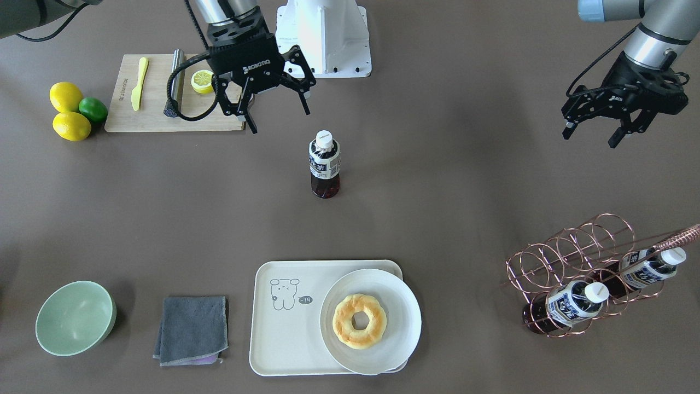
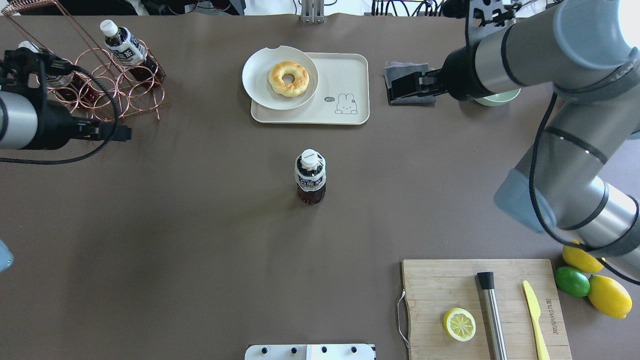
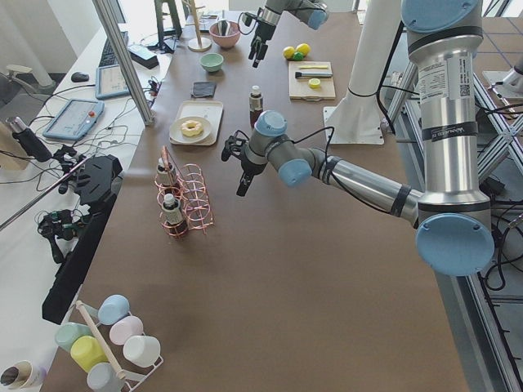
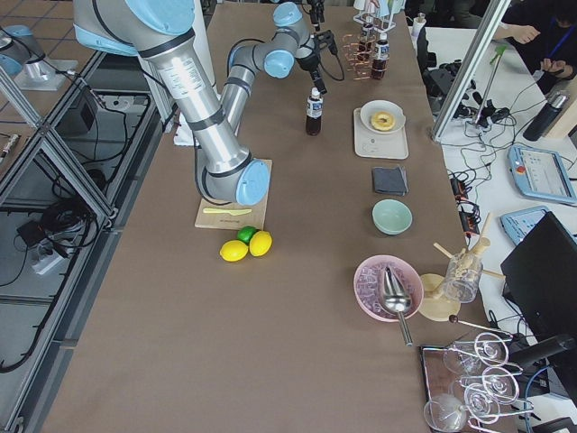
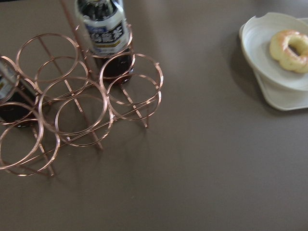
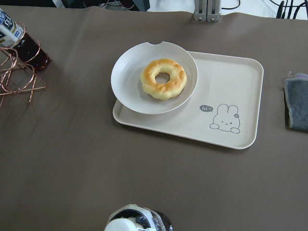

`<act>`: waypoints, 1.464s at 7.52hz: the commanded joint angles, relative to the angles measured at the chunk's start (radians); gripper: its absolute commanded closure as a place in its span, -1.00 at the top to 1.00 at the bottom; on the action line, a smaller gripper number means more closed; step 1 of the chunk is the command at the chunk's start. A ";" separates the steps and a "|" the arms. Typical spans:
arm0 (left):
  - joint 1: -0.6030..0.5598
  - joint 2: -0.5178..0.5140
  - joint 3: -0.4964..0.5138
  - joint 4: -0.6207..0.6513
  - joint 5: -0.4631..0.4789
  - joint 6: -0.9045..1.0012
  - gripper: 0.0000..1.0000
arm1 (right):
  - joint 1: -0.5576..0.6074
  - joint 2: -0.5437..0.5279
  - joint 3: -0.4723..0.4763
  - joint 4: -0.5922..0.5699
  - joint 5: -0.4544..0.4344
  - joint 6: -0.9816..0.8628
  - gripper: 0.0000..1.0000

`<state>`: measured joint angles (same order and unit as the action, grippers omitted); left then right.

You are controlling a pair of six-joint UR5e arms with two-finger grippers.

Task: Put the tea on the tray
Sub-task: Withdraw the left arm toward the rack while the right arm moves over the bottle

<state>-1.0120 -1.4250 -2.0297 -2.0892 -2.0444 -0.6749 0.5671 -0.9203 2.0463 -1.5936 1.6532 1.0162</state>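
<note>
The tea [image 1: 325, 164] stands upright in the middle of the table, white cap up; it also shows in the overhead view [image 2: 310, 176] and at the bottom edge of the right wrist view [image 6: 137, 222]. The cream tray [image 1: 284, 328] lies beyond it on the operators' side, with the cartoon corner bare [image 2: 345, 75]. My right gripper [image 1: 280, 120] is open and empty, raised above the table on the robot's side of the tea. My left gripper [image 1: 590, 138] is open and empty, raised well off to the tea's side.
A white plate with a doughnut [image 1: 372, 320] covers half the tray. A copper wire rack [image 1: 579, 273] holds two more bottles near my left gripper. A grey cloth [image 1: 191, 328] and green bowl [image 1: 75, 317] lie beside the tray. A cutting board [image 1: 164, 117] and lemons [image 1: 68, 112] are near the right arm.
</note>
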 commanded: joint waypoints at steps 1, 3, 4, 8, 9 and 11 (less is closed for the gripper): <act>-0.075 0.053 0.121 -0.150 -0.085 0.064 0.98 | -0.125 0.067 -0.033 -0.081 -0.186 0.008 0.98; -0.076 0.058 0.123 -0.155 -0.085 0.063 0.98 | -0.162 0.118 -0.107 -0.080 -0.254 0.025 0.98; -0.077 0.058 0.124 -0.153 -0.085 0.064 0.98 | -0.176 0.123 -0.120 -0.077 -0.266 0.060 0.97; -0.077 0.058 0.131 -0.157 -0.085 0.064 0.98 | -0.185 0.120 -0.164 -0.069 -0.302 0.058 0.80; -0.077 0.058 0.131 -0.157 -0.085 0.064 0.98 | -0.184 0.118 -0.169 -0.051 -0.302 0.058 0.76; -0.077 0.058 0.131 -0.157 -0.085 0.064 0.98 | -0.185 0.112 -0.215 0.030 -0.303 0.058 0.73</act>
<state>-1.0891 -1.3668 -1.8991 -2.2457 -2.1292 -0.6105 0.3826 -0.8020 1.8623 -1.6211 1.3510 1.0744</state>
